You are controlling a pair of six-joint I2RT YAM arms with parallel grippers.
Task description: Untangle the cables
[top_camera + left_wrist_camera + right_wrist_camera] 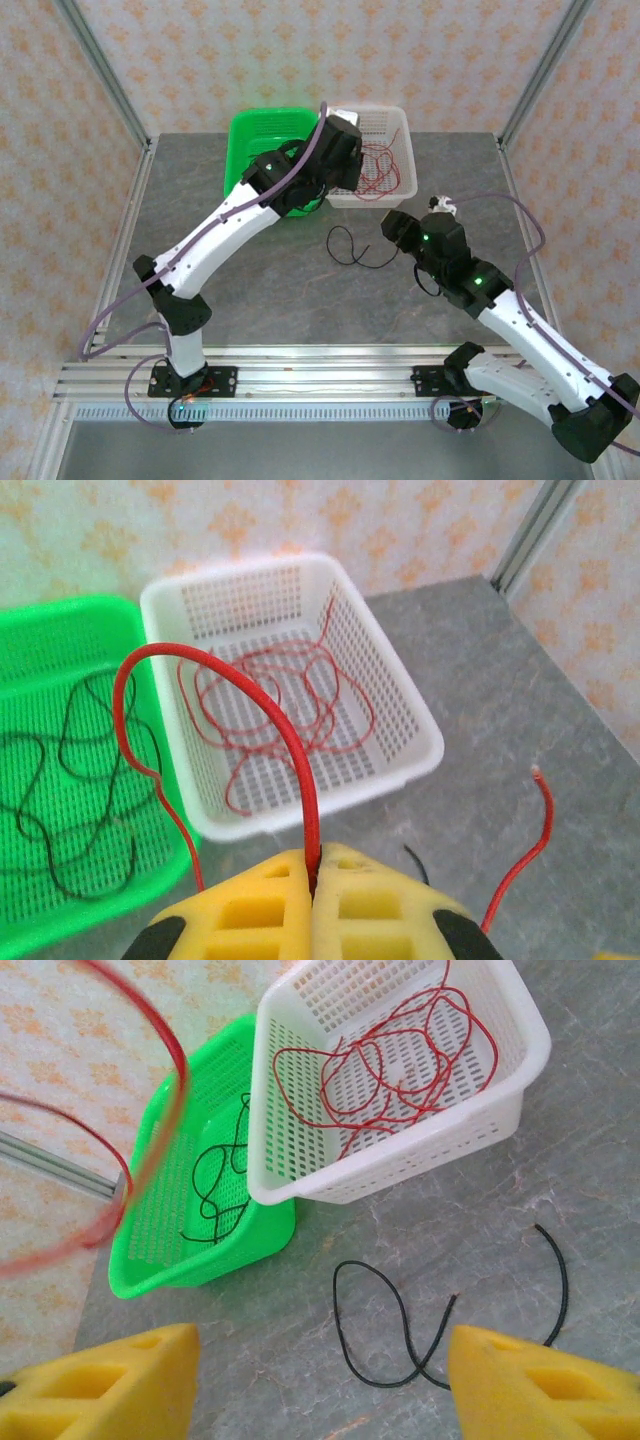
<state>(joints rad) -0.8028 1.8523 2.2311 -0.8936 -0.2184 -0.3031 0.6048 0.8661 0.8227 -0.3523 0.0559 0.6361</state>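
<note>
Green basket (262, 118) holding black cables (218, 1188), left fingers (250, 910) clamped on 1 red cable (297, 755), seemingly to drop it into the white basket (420, 742) of red cables (400, 1060), right fingers (100, 1385) apart over 1 loose black cable (400, 1305) on the surface (260, 290).

Legible text, labels, brands, numbers, signs: none; no marking on any surface can be read.
</note>
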